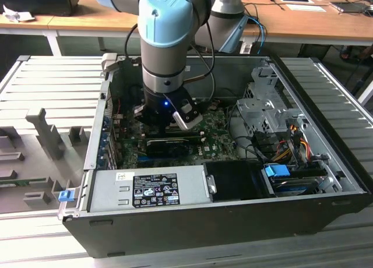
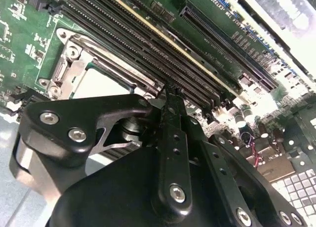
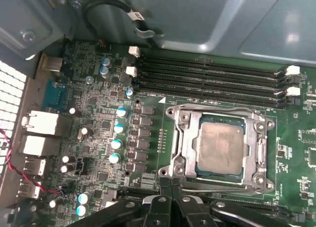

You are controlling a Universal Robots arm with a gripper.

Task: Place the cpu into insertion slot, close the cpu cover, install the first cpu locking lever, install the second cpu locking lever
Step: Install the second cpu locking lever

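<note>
I have the gripper (image 3: pixel 170 187) low over the motherboard (image 3: pixel 98 89), fingertips pressed together and holding nothing, just beside the socket's edge nearest the wrist.

The cpu (image 3: pixel 219 147) is already seated in the insertion slot (image 3: pixel 245 122), dull grey lid up, sitting flat as far as I can judge. The cpu cover (image 3: pixel 180 138) lies down around it, framing the chip through its cut-out. I can't tell from here whether either locking lever is latched (the wire levers are hard to pick out against the frame).

Handling, my judgement: the chip is light, rigid and smooth-topped, and the socket contacts under it are fragile, so edges only, no sideways drag. The cover is thin stamped metal, stiff but bendable; push on its frame, not its middle. Levers will likely be springy wire, best taken at the free end.

Writing: the chip lid looks blank to me. A white label sits on the power supply (image 1: pixel 154 187) in the exterior view, print too small to make out.
</note>
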